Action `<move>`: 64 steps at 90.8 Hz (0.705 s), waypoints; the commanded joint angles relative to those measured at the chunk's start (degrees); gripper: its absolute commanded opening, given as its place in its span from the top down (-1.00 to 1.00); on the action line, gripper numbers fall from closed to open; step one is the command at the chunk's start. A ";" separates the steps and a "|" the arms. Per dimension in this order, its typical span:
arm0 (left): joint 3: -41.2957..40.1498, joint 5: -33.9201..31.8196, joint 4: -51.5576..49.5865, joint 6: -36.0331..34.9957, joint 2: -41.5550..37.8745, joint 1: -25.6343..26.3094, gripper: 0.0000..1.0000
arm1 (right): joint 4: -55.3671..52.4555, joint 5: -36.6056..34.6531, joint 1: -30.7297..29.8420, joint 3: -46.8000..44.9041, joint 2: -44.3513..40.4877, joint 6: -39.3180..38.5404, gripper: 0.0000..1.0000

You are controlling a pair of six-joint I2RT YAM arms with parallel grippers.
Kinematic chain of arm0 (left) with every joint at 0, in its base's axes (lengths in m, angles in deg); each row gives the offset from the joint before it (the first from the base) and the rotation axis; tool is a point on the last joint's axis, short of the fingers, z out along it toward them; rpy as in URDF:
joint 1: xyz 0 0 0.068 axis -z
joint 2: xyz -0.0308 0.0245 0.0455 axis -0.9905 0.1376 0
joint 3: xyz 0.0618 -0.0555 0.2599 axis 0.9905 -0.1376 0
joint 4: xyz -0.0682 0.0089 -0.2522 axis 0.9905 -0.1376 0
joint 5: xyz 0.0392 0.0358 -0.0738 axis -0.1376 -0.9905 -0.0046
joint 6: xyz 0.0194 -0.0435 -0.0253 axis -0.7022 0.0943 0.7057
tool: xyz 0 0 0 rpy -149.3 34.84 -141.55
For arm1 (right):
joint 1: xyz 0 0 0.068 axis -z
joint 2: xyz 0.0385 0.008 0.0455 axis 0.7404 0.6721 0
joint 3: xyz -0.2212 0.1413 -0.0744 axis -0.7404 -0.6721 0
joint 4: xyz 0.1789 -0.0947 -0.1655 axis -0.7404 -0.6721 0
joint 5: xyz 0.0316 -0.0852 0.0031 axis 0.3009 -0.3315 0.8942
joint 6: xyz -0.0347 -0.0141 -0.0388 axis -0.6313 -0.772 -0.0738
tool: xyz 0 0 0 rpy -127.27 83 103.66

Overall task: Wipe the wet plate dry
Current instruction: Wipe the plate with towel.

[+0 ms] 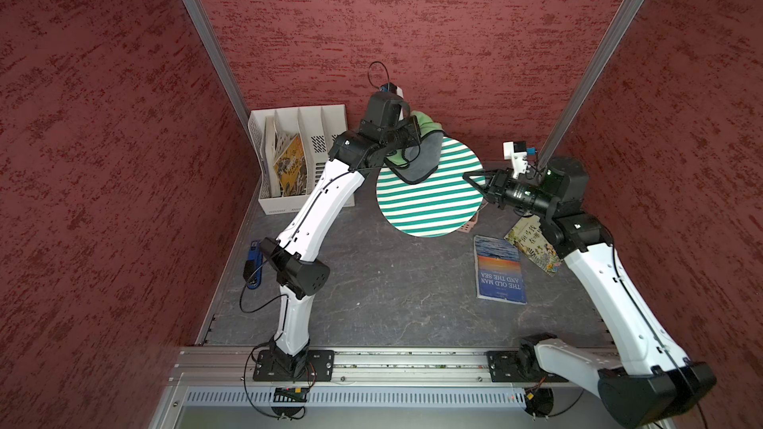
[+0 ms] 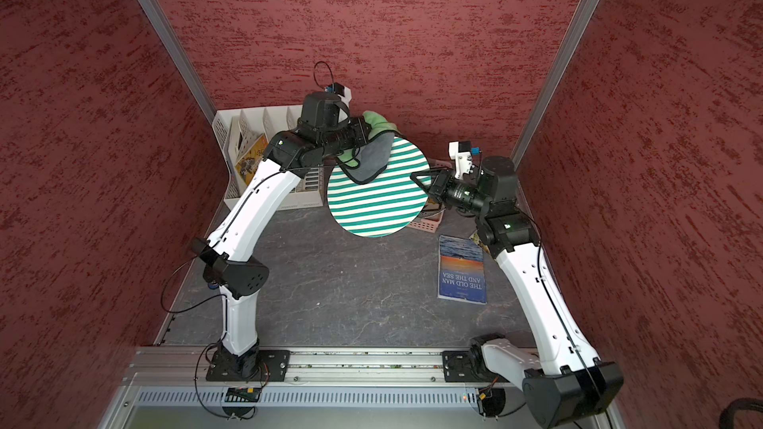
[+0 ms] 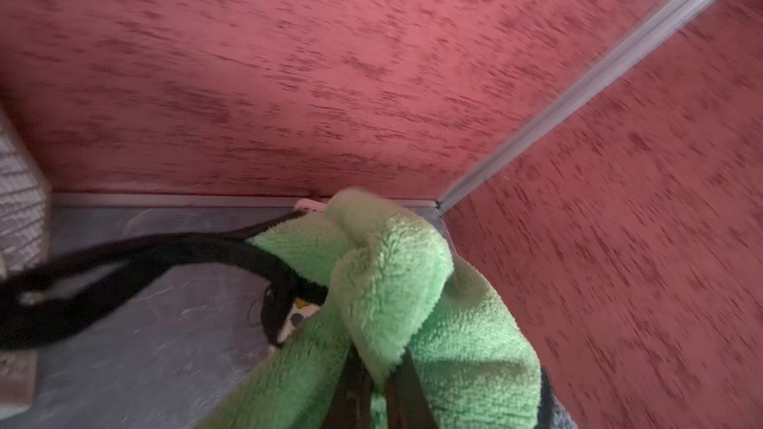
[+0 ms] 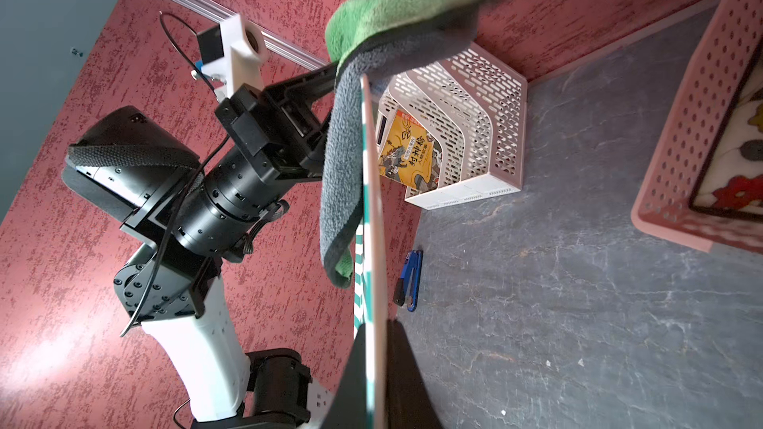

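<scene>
So the left gripper [image 3: 382, 354] is pinched tight on a bunched-up cloth [image 1: 418, 160], fluffy green on one side and grey on the other, jaws pretty much together with the fabric squashed between them. The right gripper [image 4: 377, 336] is clamped on the rim of the plate [image 1: 433, 199], one finger on each face, which you see nicely in the right wrist view where the plate is edge-on. The plate is round with green and white stripes, held up off the table [image 1: 392, 282] toward the back, tilted, partly over a pink basket [image 1: 470, 226]. The cloth is draped over the plate's far rim, grey side hanging down against the striped face. Can't tell if it's wet or not
</scene>
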 commanded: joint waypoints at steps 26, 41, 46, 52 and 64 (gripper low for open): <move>-19.34 17.30 10.46 -5.25 -7.86 6.66 1.00 | 4.55 -13.98 5.56 22.66 7.31 2.69 1.00; -24.82 4.76 3.78 0.11 -12.19 2.20 1.00 | 9.26 -11.78 6.33 18.10 4.05 5.02 1.00; -25.62 3.11 3.24 1.82 -13.09 -0.10 1.00 | 12.09 -7.95 6.28 14.60 3.19 5.76 1.00; -24.93 2.87 3.21 3.56 -13.22 -2.71 1.00 | 16.07 -1.25 5.74 10.43 2.51 7.29 1.00; -18.18 8.19 4.38 2.27 -9.83 -5.15 1.00 | 16.72 6.50 1.64 4.41 0.97 5.03 1.00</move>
